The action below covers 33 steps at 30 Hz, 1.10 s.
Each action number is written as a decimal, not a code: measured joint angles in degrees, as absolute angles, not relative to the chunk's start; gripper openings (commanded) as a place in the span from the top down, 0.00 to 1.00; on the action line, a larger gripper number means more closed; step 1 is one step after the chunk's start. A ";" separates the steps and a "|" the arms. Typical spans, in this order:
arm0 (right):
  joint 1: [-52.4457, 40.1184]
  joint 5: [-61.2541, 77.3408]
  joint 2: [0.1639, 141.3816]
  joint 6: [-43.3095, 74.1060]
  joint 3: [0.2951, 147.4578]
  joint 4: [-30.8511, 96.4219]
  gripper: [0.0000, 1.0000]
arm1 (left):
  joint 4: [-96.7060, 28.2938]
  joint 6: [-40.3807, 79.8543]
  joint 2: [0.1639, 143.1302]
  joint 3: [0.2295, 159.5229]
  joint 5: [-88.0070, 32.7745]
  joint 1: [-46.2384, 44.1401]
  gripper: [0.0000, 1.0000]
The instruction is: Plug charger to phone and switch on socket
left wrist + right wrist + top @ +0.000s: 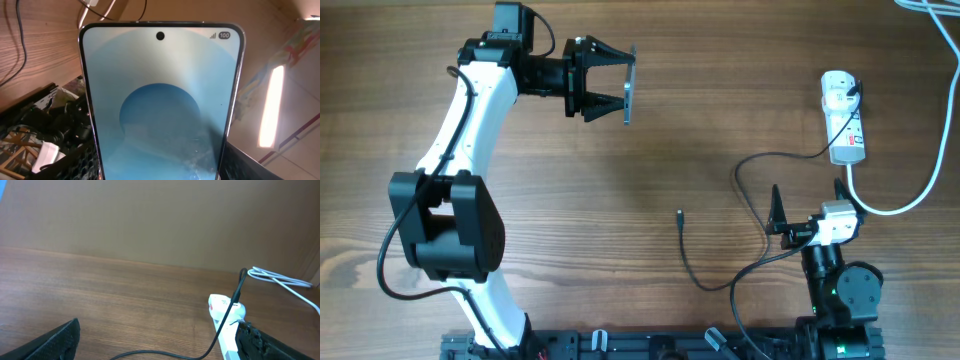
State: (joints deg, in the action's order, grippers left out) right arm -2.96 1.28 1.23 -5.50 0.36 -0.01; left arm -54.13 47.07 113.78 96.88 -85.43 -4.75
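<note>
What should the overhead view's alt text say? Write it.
The left gripper holds the phone edge-on at upper centre. The charger tip lies unplugged on the table near the open right gripper, with the socket beyond it.

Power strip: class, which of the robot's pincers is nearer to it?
Right. In the overhead view the right pincer is just below the power strip; the left pincer, gripping the phone, is far off to the left.
</note>
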 measured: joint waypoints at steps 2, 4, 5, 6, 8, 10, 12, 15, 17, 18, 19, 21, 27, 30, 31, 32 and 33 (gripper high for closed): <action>-2.96 1.28 1.23 -5.50 0.36 -0.01 0.00 | -54.13 47.09 113.78 96.88 -85.43 -4.75 0.28; -2.96 1.28 1.23 -5.50 0.36 -0.01 0.00 | -54.13 47.09 113.78 96.88 -85.43 -4.75 0.28; -2.96 1.28 1.23 -5.50 0.36 -0.01 0.00 | -54.13 47.09 113.78 96.88 -85.43 -4.75 0.28; -2.96 1.28 1.23 -5.50 0.36 -0.01 0.00 | -54.13 47.09 113.78 96.88 -85.43 -4.75 0.28; -2.96 1.28 1.23 -5.50 0.36 -0.01 0.00 | -54.13 47.09 113.78 96.88 -85.43 -4.75 0.28; -2.96 1.28 1.23 -5.50 0.36 -0.01 0.00 | -54.13 47.09 113.78 96.88 -85.43 -4.75 0.28; -2.96 1.28 1.23 -5.50 0.36 -0.01 0.00 | -54.13 47.09 113.78 96.88 -85.45 -4.75 0.28; -2.96 1.28 1.23 -5.50 0.36 -0.01 0.00 | -54.13 47.09 113.78 96.88 -85.43 -4.75 0.28; -2.96 1.28 1.23 -5.50 0.36 -0.01 0.00 | -54.13 47.09 113.78 96.88 -85.43 -4.75 0.28; -2.96 1.28 1.23 -5.50 0.36 -0.01 0.00 | -54.13 47.09 113.78 96.88 -85.43 -4.75 0.28; -2.96 1.28 1.23 -5.50 0.36 -0.01 0.00 | -54.13 47.09 113.78 96.88 -85.45 -4.75 0.28; -2.96 1.28 1.23 -5.50 0.36 -0.01 0.00 | -54.13 47.09 113.78 96.88 -85.43 -4.75 0.28; -2.96 1.28 1.23 -5.50 0.36 -0.01 0.00 | -54.13 47.09 113.78 96.88 -85.45 -4.75 0.27; -2.96 7.75 1.23 -2.15 0.36 -2.33 0.00 | -54.13 47.09 113.78 96.88 -85.45 -4.75 0.28; -2.96 11.62 1.23 0.21 0.36 -2.85 0.00 | -54.13 47.09 113.78 96.88 -85.43 -4.75 0.27; -2.94 15.66 1.26 2.76 0.36 -4.47 0.00 | -54.13 47.09 113.78 96.88 -85.45 -4.75 0.27; -2.96 19.79 1.26 5.56 0.36 -6.13 0.00 | -54.13 47.09 113.78 96.88 -85.45 -4.75 0.28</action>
